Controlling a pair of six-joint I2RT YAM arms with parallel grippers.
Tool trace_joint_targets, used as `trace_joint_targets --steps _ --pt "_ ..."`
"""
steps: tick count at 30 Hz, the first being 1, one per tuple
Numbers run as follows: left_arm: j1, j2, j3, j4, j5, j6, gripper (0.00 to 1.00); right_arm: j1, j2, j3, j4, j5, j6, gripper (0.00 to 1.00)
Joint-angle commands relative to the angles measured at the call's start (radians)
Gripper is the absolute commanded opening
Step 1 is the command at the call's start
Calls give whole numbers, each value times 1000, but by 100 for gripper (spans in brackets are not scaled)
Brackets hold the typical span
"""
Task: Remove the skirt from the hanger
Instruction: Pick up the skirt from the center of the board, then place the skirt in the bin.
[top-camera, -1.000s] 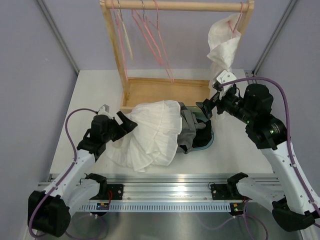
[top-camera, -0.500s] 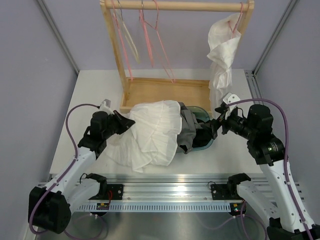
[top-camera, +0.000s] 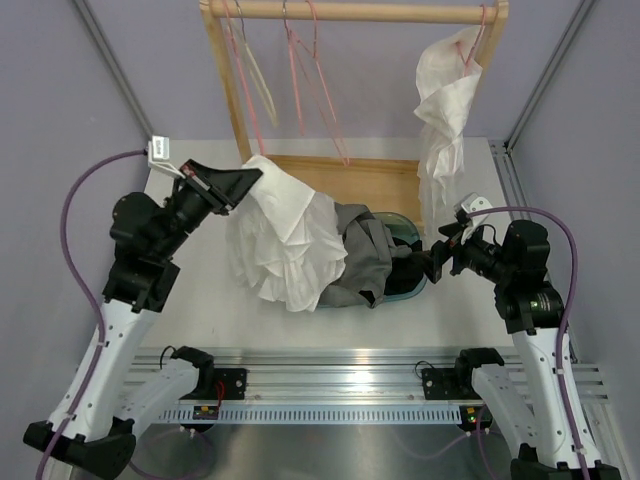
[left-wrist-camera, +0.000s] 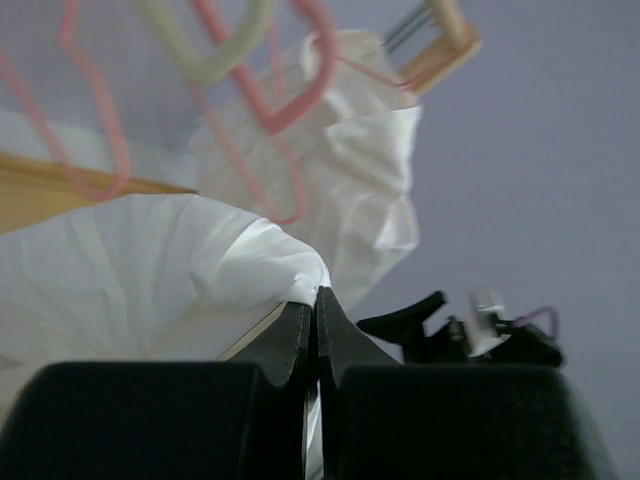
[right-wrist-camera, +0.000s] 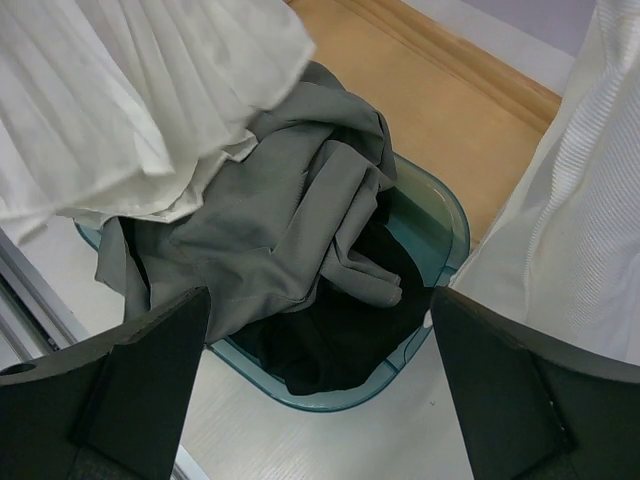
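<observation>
The grey skirt lies crumpled over the left half of the teal tub, on top of black cloth; no hanger shows on it. The right wrist view shows the skirt bunched in the tub. My left gripper is raised at the left, shut on a corner of a white pleated garment that drapes down onto the skirt. In its own view the left gripper pinches the white cloth. My right gripper stands open just right of the tub, above the black cloth.
A wooden rack stands behind the tub, its rail carrying several bare pink hangers. Another white garment hangs from a pink hanger at the rail's right end, close behind my right arm. Purple walls close both sides.
My left gripper shut on the white garment and rose, lifting it partly off the grey skirt. My right arm drew down from the hanging garment to beside the tub.
</observation>
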Motion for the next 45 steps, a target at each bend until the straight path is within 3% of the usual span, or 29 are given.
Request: trace_joint_targets --steps 1,7,15,21,32,34,37,42,45 --pt "-59 28 259 111 6 -59 0 -20 -4 2 48 -47 13 99" --pt "-98 198 560 124 -22 -125 0 -35 -18 -4 46 -36 7 99" --pt "-219 421 807 126 -60 -148 0 -45 -21 -9 48 -10 1 99" --pt "-308 518 837 98 -121 -99 0 -54 -33 -9 49 1 1 99" --pt "-363 656 843 181 -135 -81 0 -88 -53 -11 52 16 4 99" --pt "-369 656 828 186 -105 -70 0 -95 -61 -11 51 17 4 99" --pt "-377 584 685 219 -73 -52 0 -103 -66 -12 52 17 6 99" --pt "-383 367 264 268 -40 -39 0 -105 -64 -12 52 14 6 99" --pt "-385 266 103 244 -14 -30 0 -106 -58 -12 51 13 4 99"
